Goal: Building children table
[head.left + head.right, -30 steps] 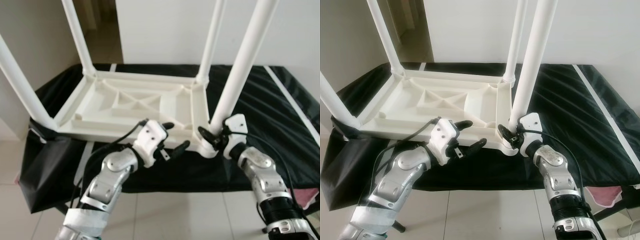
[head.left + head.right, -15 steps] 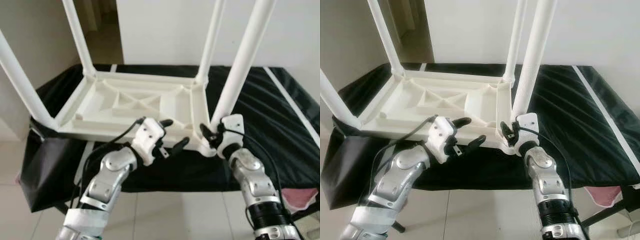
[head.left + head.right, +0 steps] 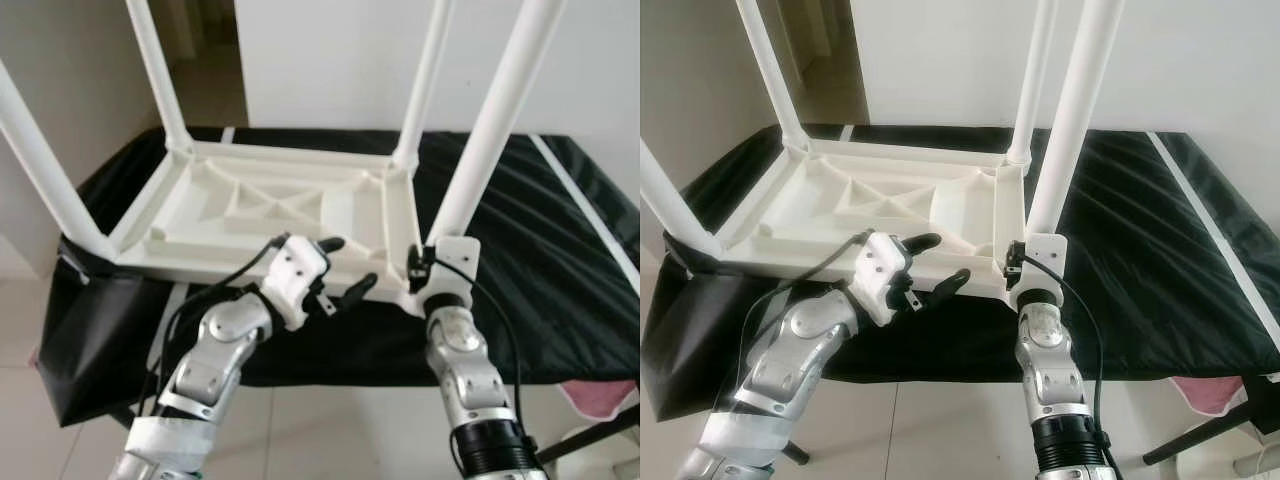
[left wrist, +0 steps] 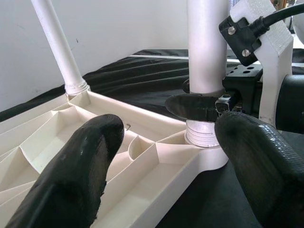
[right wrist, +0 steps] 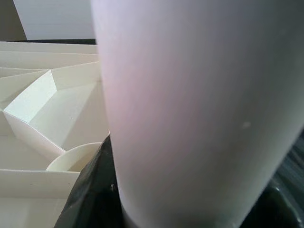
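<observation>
A white children's table lies upside down on a black-covered surface, with its legs pointing up. My right gripper is shut around the base of the near right leg, just above its socket at the tabletop corner. In the left wrist view a black finger of it wraps that leg. In the right wrist view the leg sits between the fingers. My left gripper is open and holds nothing, hovering at the table's near rim, left of that corner. Its wrist view shows both fingertips wide apart.
The black cloth drapes over the support's edges, and a loose fold of it hangs at its left end. Pale tiled floor lies below. A white wall stands behind, with a doorway at the back left. Something pink lies at the lower right.
My right arm has swung in to the left, so the wrist now stands straight below the leg base, with the gripper staying on the leg. The left gripper has hardly moved.
</observation>
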Tool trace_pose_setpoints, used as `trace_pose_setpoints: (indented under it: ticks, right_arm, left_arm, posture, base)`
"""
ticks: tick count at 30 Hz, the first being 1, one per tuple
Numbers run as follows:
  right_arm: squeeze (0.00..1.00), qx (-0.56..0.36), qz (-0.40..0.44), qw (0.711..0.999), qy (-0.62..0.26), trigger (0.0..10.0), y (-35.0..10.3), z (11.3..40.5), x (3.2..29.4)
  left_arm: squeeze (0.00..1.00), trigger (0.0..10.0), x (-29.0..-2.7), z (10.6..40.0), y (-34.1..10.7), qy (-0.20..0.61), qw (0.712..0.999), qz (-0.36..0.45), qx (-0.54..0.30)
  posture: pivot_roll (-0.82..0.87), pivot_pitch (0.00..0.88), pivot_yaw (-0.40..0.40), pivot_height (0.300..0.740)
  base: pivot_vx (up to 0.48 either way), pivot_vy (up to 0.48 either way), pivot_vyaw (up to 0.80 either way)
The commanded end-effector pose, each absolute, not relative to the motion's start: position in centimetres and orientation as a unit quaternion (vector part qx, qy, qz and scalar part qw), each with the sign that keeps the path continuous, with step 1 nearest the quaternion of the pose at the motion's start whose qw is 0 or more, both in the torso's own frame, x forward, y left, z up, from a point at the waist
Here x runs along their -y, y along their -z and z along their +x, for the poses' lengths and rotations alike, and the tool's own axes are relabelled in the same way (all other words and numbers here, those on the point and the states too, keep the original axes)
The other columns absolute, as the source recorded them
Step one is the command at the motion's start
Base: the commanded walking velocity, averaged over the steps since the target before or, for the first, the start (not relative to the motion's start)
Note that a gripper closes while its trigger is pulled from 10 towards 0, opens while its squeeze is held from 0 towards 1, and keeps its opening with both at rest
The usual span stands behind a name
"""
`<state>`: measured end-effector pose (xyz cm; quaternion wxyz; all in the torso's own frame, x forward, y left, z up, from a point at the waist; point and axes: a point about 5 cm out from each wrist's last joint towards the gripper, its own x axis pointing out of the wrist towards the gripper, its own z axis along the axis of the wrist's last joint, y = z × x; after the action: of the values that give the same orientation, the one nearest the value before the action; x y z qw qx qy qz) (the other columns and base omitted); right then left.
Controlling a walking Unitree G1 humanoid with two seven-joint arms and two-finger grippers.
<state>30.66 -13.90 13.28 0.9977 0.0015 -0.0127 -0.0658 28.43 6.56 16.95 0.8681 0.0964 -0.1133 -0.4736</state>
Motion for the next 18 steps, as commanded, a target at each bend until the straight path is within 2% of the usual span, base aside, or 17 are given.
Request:
trace_pose_setpoints:
  ticks: [1, 3, 4, 5, 6, 7, 12, 18]
  right_arm:
    - [0.0, -0.032, -0.001, 0.997, 0.071, 10.0, -11.5, 30.2, 14.1]
    - [0.0, -0.031, -0.001, 0.997, 0.073, 10.0, -11.6, 30.2, 14.2]
    - [0.1, -0.03, -0.003, 0.997, 0.076, 10.0, -11.6, 30.2, 14.2]
    - [0.1, -0.03, -0.003, 0.997, 0.076, 10.0, -11.6, 30.2, 14.2]
    - [0.78, -0.022, -0.012, 0.997, 0.071, 10.0, -11.8, 30.2, 14.1]
    - [1.0, -0.011, -0.021, 0.998, 0.057, 10.0, -12.1, 30.1, 13.9]
    - [1.0, 0.01, -0.039, 0.999, 0.027, 10.0, -12.6, 29.9, 13.8]
    - [1.0, 0.025, -0.04, 0.999, 0.002, 10.0, -12.9, 29.7, 14.7]
  left_arm:
    - [0.0, 10.0, -6.7, 28.6, -16.8, 0.463, 0.874, 0.098, 0.112]
    - [0.0, 10.0, -6.6, 28.6, -16.8, 0.463, 0.874, 0.098, 0.112]
    - [0.0, 10.0, -6.6, 28.6, -16.8, 0.463, 0.873, 0.098, 0.113]
    - [0.0, 10.0, -6.6, 28.6, -16.8, 0.463, 0.873, 0.098, 0.113]
    - [0.0, 10.0, -6.6, 28.6, -16.8, 0.463, 0.873, 0.097, 0.114]
    - [0.0, 10.0, -6.6, 28.6, -16.8, 0.464, 0.873, 0.097, 0.114]
    - [0.0, 10.0, -6.5, 28.5, -16.8, 0.466, 0.872, 0.096, 0.114]
    - [0.0, 10.0, -6.5, 28.5, -16.8, 0.467, 0.872, 0.096, 0.114]
  posture:
    - [0.03, 0.0, -0.029, 0.74]
    - [0.03, 0.0, -0.03, 0.74]
    - [0.03, 0.0, -0.031, 0.74]
    - [0.03, 0.0, -0.031, 0.74]
    - [0.03, 0.0, -0.031, 0.74]
    - [0.03, 0.0, -0.031, 0.74]
    - [0.02, 0.0, -0.032, 0.74]
    - [0.02, 0.0, -0.031, 0.74]
  base:
    - [0.0, 0.0, 0.0]
    - [0.0, 0.0, 0.0]
    - [0.0, 0.0, 0.0]
    - [0.0, 0.0, 0.0]
    - [0.0, 0.0, 0.0]
    - [0.0, 0.0, 0.0]
    - [0.0, 0.0, 0.0]
    - [0.0, 0.0, 0.0]
